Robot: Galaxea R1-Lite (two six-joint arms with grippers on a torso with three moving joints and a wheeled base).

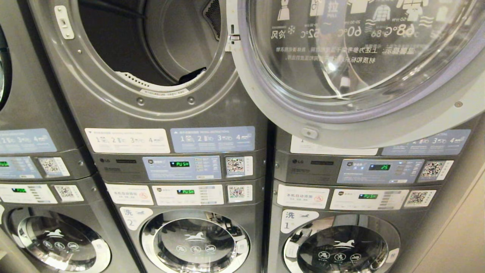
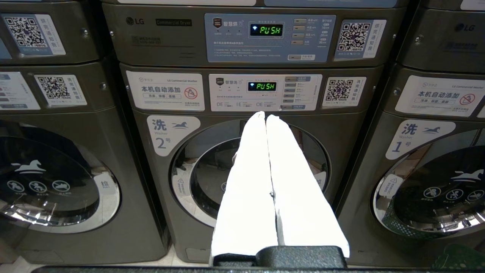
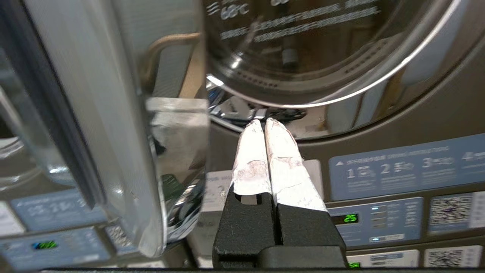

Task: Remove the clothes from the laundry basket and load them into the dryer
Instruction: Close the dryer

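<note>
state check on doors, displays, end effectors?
Dryer door: swung open.
Dryer drum: dark garment inside.
Washer 2 door: shut.
Washer 1 door: shut.
Open dryer's display: PUSH.
Right dryer's display: 25.
Left end effector: shut, empty.
Right end effector: shut, empty.

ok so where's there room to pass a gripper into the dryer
The open dryer drum is mostly bare: free space runs from the door ring's upper rim down to the dark cloth lying at the lower lip. It is tighter at the right, where the swung-open door hangs by the hinge.
</note>
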